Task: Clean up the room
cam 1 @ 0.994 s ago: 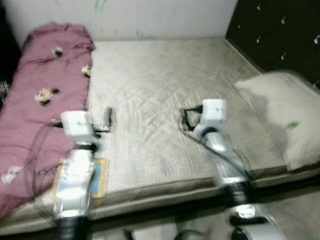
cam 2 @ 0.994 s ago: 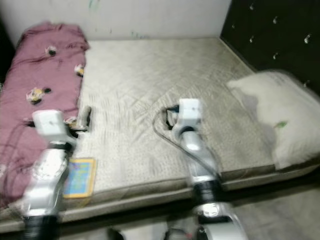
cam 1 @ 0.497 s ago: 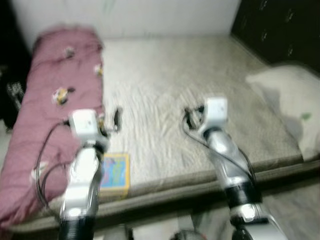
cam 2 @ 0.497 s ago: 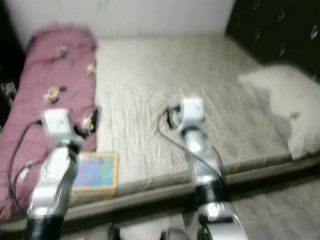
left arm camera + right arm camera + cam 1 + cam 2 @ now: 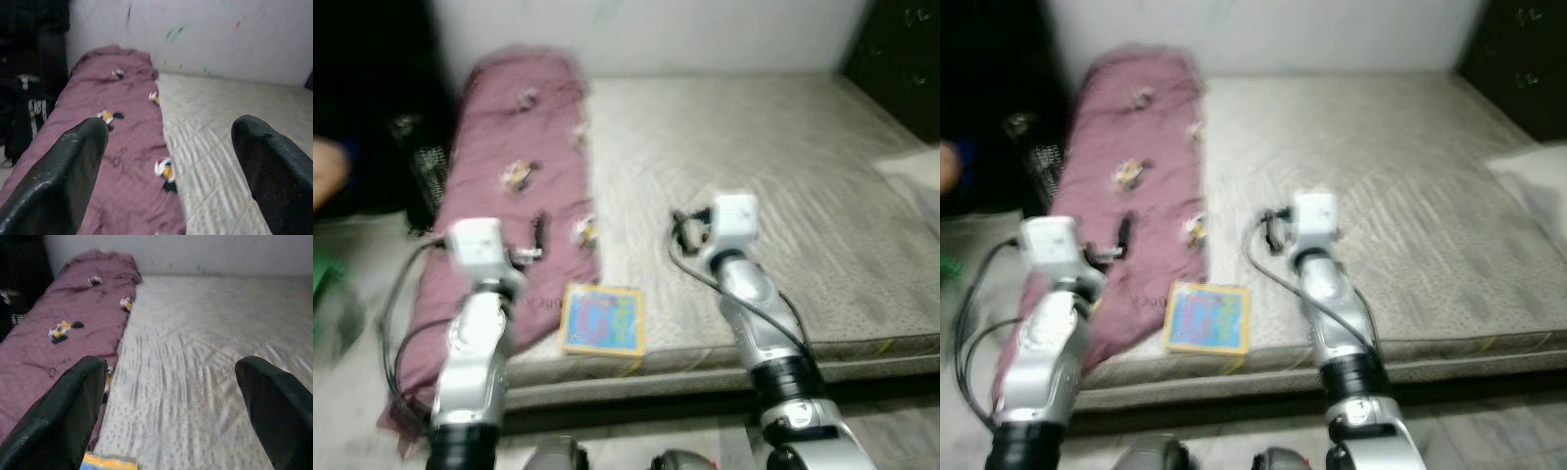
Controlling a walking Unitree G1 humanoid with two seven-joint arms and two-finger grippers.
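Book (image 5: pixel 603 320) sits nearer centre after the camera swung left.

No readable text, labels, brands or numbers, only blurred white lettering on the black bag at the left. Another candidate: flat yellow-bordered book with a blue and multicolour cover (image 5: pixel 603 320), lying at the near edge of the beige quilted mattress (image 5: pixel 783 176), just right of the mauve blanket with small cartoon prints (image 5: pixel 514 196). The cover print is too blurred to make out any letters. The blanket prints are small figures and some lettering. Faint coloured marks on the white wall (image 5: pixel 205 34) at the far side are smudges, not legible signs. Head views are motion-blurred, so fine print would not resolve.
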